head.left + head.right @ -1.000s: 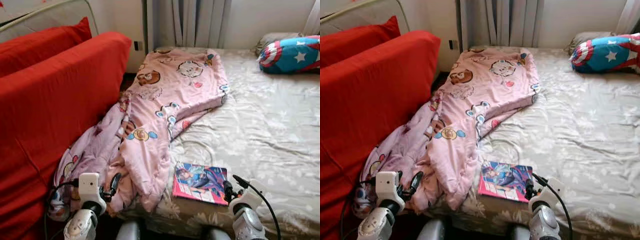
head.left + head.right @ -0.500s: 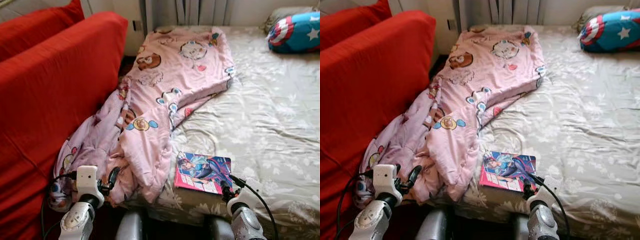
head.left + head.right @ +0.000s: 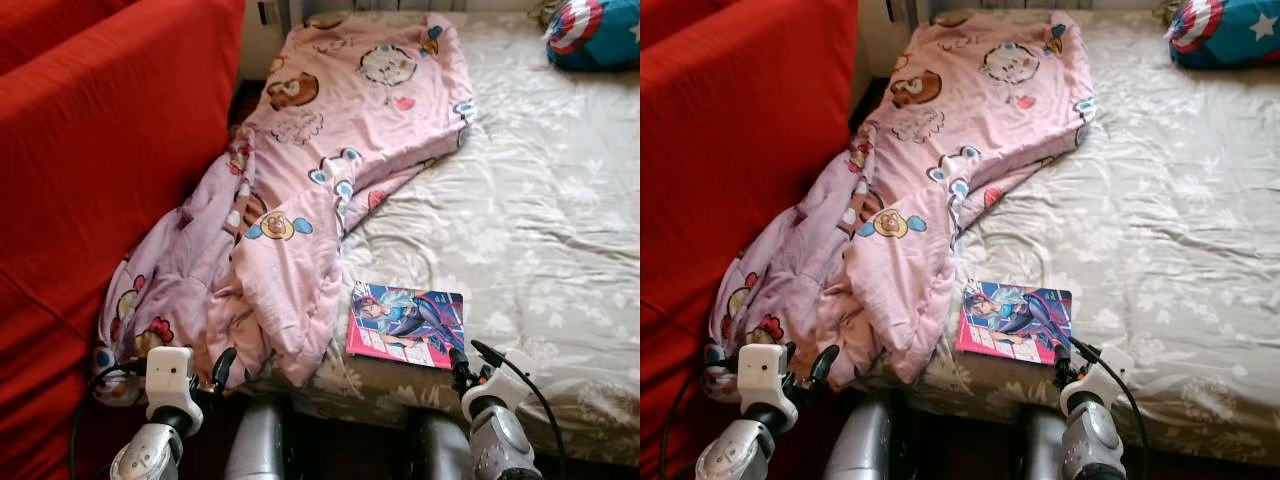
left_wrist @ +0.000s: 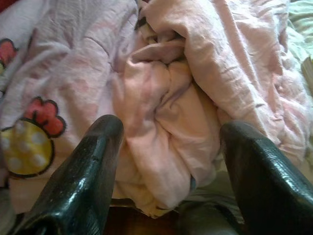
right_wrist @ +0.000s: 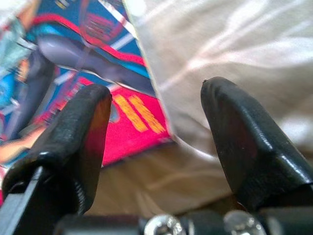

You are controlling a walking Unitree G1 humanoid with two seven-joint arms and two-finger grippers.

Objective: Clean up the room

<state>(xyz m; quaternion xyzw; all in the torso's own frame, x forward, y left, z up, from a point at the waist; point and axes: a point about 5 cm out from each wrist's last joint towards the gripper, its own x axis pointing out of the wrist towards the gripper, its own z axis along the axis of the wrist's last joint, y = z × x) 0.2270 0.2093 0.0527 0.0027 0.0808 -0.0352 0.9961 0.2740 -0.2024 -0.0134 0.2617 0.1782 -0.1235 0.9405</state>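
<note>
one bed (image 3: 560, 260) with a creased floral sheet holds a crumpled pink cartoon-print quilt (image 3: 330, 170) spilling off its edge against a red sofa (image 3: 90, 150). a glossy comic book (image 3: 406, 324) lies flat near the foot edge. left gripper (image 4: 166, 171) gapes, empty, before the quilt folds; right gripper (image 5: 156, 142) gapes, empty, at the book's corner.

The bed (image 3: 540, 230) carries a pink blanket (image 3: 330, 170), book (image 3: 406, 325) and pillow (image 3: 595, 30).
</note>
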